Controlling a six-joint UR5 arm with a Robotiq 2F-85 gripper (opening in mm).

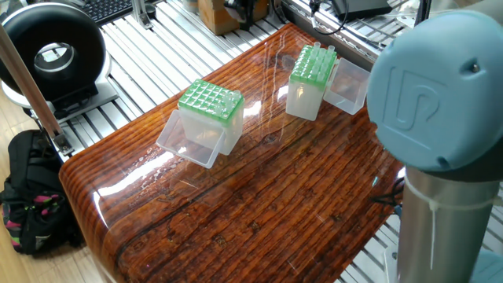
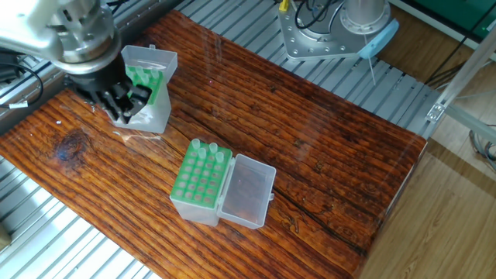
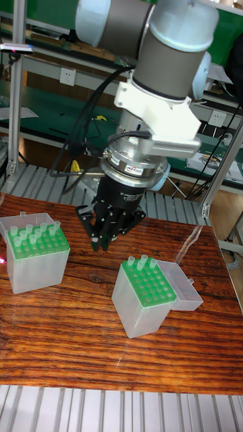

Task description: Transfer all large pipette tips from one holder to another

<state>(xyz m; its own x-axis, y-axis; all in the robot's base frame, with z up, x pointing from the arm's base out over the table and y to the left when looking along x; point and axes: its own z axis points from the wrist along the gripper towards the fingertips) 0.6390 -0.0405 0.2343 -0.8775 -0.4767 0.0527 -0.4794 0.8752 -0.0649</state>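
Tips: slim, tapered, clear-whitish tubes (image 3: 30,235) are seen standing upright in the green grids of two boxes, their open tops raised above the grid.
Tip count: four are counted toward the far edge of the near box (image 2: 206,149) in the other fixed view; several stand in the far box (image 3: 34,254), but an exact number cannot be told.
Boxes: two, translucent plastic, squarish and tall, each topped by a green grid of round holes; well apart on the counter.
Lids: two, clear plastic, hinged open beside their boxes; one (image 2: 247,191) lies flat next to the near box (image 2: 201,183).
Claw: black, with dark fingers drawn close together, pointing down (image 3: 102,239); it hangs between the two boxes in the tall view and just beside the far box in the other fixed view. Whether a tip is pinched between the fingers cannot be told.
Counter: glossy, reddish-brown striped wood (image 1: 259,196), set on ribbed metal rails.
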